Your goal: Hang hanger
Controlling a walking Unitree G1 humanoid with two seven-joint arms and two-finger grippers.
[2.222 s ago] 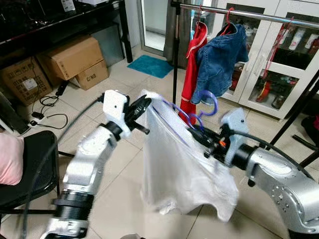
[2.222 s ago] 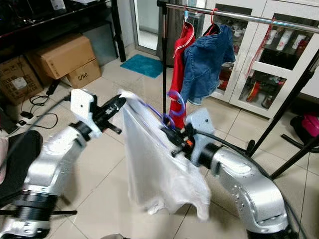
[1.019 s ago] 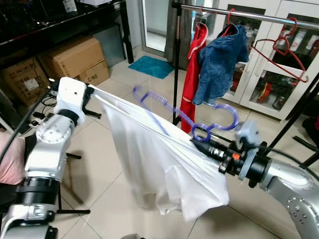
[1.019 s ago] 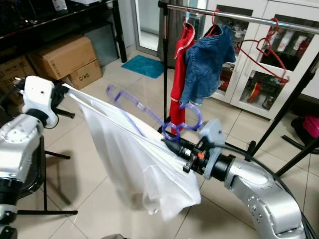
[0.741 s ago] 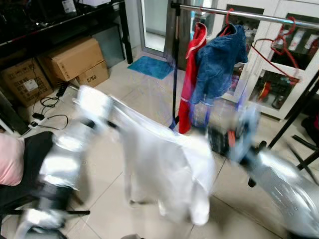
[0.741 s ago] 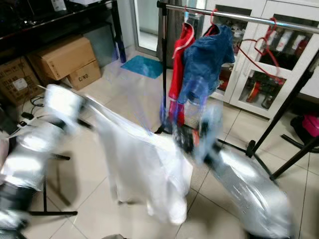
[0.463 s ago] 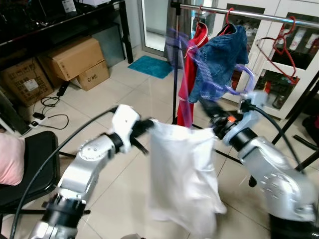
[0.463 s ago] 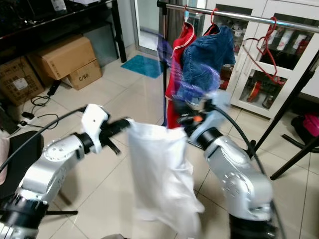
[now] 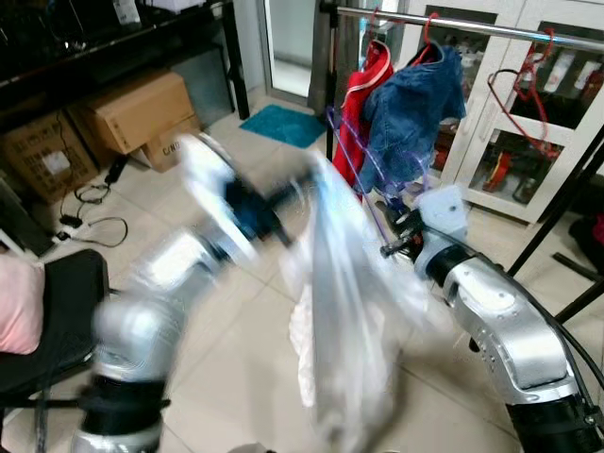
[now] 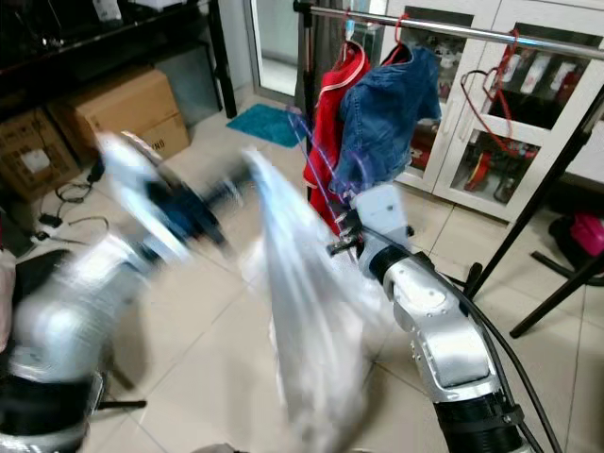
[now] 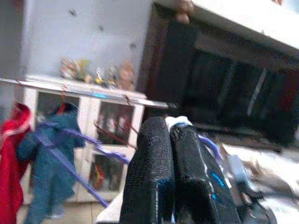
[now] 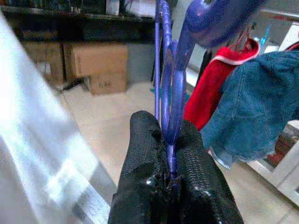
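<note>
A purple plastic hanger (image 9: 351, 162) is empty, and a white shirt (image 9: 347, 311) hangs blurred in mid-air between my arms. My right gripper (image 12: 169, 140) is shut on the hanger's neck, its black fingers (image 12: 145, 154) pinching the purple bar just below the hook. My left gripper (image 11: 171, 129) is shut on a corner of the white shirt (image 11: 177, 122); in the left eye view that arm (image 9: 170, 274) is smeared by motion. Behind stands the clothes rail (image 9: 472, 25) with a red garment (image 9: 354, 123), a denim jacket (image 9: 411, 113) and an empty red hanger (image 9: 524, 85).
Cardboard boxes (image 9: 132, 109) sit under a dark desk at the back left. A black chair (image 9: 47, 311) with a pink cushion (image 9: 14, 316) stands at my left. The rack's black legs (image 9: 566, 217) slant at the right, before a glass-door cabinet (image 9: 528, 142). A teal mat (image 9: 288, 125) lies by the doorway.
My left arm is swinging fast and is now blurred, and the shirt has whipped into a narrow, smeared shape. The right gripper has moved slightly with the hanger.
</note>
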